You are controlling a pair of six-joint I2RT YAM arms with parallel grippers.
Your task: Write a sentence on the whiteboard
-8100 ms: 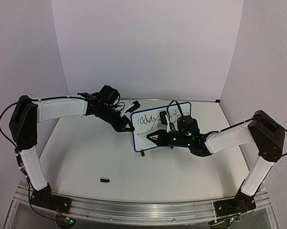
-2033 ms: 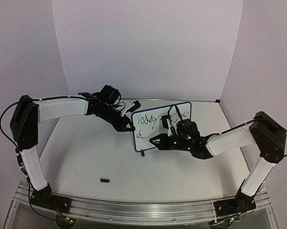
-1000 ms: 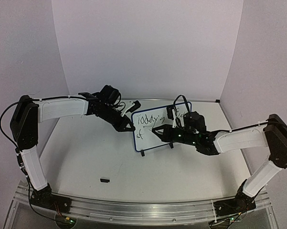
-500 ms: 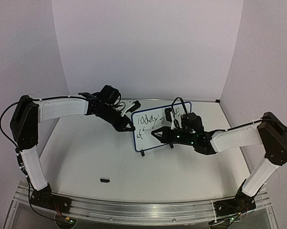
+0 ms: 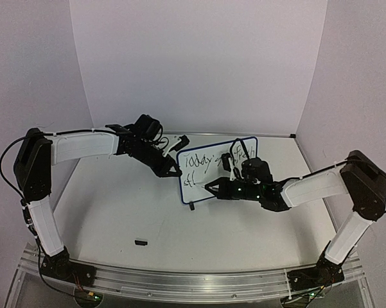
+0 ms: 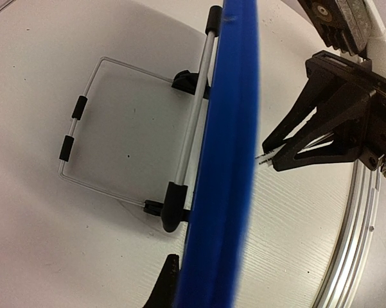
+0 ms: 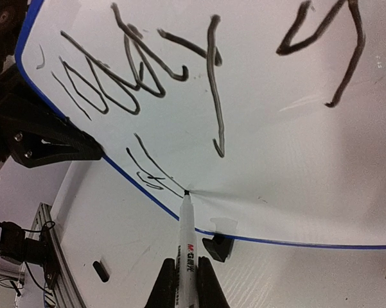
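Looks light, stiff, tippy (so press softly); whiteboard (image 5: pixel 194 192) standing toward 1 o'clock of table (image 5: pixel 115 205) centre, left gripper (image 5: pixel 173 171) clamped on its 9 o'clock edge; right gripper (image 7: pixel 185 277) clamped on marker (image 7: pixel 185 234).

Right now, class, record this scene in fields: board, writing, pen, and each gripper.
board: small white whiteboard with dark-blue rim, standing on table
writing: black handwritten sentence, second line just begun
pen: black-and-white marker pen, tip touching whiteboard
left gripper: shut on whiteboard's left edge
right gripper: shut on marker pen
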